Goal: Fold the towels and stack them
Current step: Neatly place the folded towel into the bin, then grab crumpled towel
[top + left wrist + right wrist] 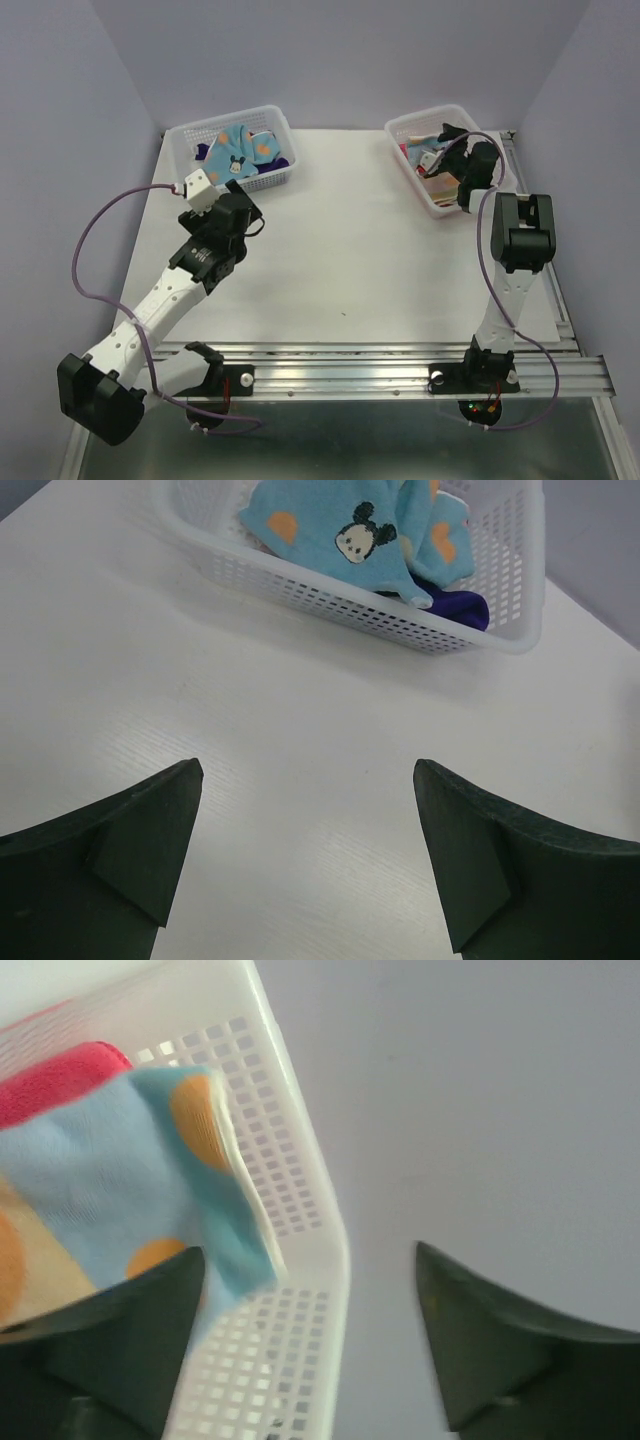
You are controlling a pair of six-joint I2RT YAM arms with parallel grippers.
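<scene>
Left gripper (308, 770): jaws spread wide, nothing between them, poised over bare table (300, 710). It stands short of the left basket (330, 605), clear of its near wall.

Right gripper (310, 1255): jaws apart, gripping nothing. One finger overlaps the edge of the folded blue towel (110, 1180); the other hangs outside the wall of the right basket (290, 1190). Whether that finger touches the cloth cannot be told.

Left basket contents: a loose blue spotted towel (330, 520), crumpled, on top, with a purple towel (455, 605) showing beneath it at the right-hand end. Both are unfolded.

Right basket contents: the folded blue towel lying flat against the basket wall, and a pink-red towel (60, 1085) just behind it.

Governing relation: the loose blue spotted towel lies straight ahead of the left gripper, beyond the basket's near wall and slightly right of the jaw centreline. Its long axis runs along the basket, roughly parallel to the line between the fingertips. The left arm is plainly the nearer; the right arm is well apart from it, across the table.

Assessment: the next pick probably falls to the left arm, which must clear the wall and descend.
</scene>
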